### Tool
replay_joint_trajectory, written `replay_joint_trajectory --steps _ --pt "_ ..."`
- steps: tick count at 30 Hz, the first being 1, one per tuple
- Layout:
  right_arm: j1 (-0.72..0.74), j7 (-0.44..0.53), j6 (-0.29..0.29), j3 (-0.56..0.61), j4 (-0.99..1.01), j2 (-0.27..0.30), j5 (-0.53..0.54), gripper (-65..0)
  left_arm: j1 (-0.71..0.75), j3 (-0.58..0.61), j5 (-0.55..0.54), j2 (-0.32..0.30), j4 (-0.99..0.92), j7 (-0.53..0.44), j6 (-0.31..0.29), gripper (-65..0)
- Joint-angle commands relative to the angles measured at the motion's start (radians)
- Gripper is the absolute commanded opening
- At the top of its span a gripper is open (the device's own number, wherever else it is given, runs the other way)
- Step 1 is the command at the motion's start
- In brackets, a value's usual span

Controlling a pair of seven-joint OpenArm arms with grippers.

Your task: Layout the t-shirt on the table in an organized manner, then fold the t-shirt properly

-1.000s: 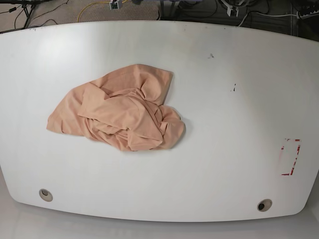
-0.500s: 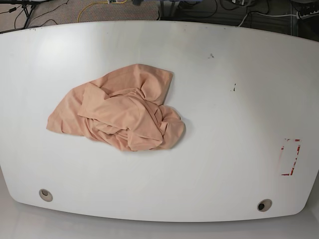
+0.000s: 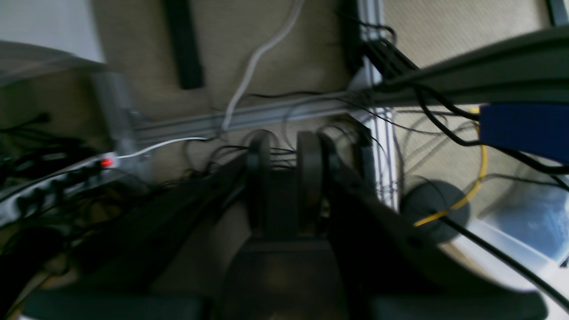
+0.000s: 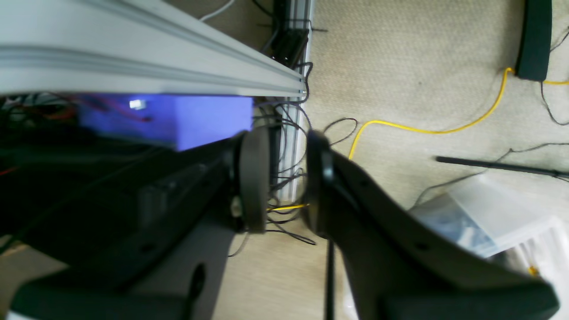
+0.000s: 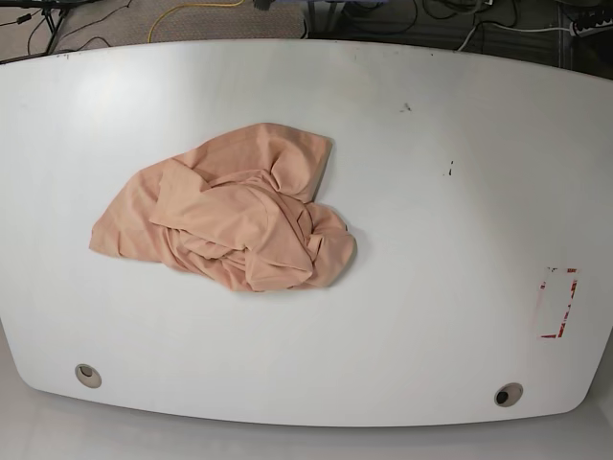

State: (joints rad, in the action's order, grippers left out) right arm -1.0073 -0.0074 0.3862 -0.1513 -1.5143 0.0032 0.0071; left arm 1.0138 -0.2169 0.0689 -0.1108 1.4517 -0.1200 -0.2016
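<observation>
I see the t-shirt point(image 5: 230, 213) lying in a crumpled heap on the white bench point(image 5: 431, 287), a bit left of the middle; it is peach in colour and all bunched up, with folds going every way, and I cannot see any print on it; nothing is touching it, and no arm shows in the base view; near the right edge of the bench there is a red dashed mark point(image 5: 558, 303); close to the near edge there are two round holes, one on the left point(image 5: 87, 375) and one on the right point(image 5: 508, 394); a few small dark specks point(image 5: 448, 170) sit on the far right part; in my left wrist view the left gripper point(image 3: 284, 153) hangs over the floor, not over the bench; its fingers point(image 3: 310, 169) stand a little apart with only a thin gap, and they have hold of nothing; the picture is blurry, but I can see dark wires and a white cable point(image 3: 253, 66) on the carpet below; in my right wrist view the right gripper point(image 4: 286, 178) also looks down at the floor; its fingers point(image 4: 254, 178) are a small way apart and empty too; a yellow cable point(image 4: 422, 129) runs over the carpet on the right, and a grey metal rail point(image 4: 146, 62) crosses the top left.
</observation>
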Motion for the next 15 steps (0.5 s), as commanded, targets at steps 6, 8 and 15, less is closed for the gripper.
replay_joint_trajectory --steps 6,8,15 --pt "-0.117 0.011 0.006 -0.004 -0.105 0.047 0.159 -51.4 0.121 -0.019 -0.042 -0.008 0.146 -0.008 0.001 -55.1" --pt "-0.137 0.011 0.006 -0.004 -0.131 0.054 0.184 -51.4 0.145 -0.020 -0.083 -0.010 0.174 -0.008 0.001 -55.1" --pt "-0.218 0.011 -0.002 -0.006 -0.265 0.054 0.213 -51.4 0.239 -0.042 -0.228 -0.077 0.312 -0.008 0.001 -55.1"
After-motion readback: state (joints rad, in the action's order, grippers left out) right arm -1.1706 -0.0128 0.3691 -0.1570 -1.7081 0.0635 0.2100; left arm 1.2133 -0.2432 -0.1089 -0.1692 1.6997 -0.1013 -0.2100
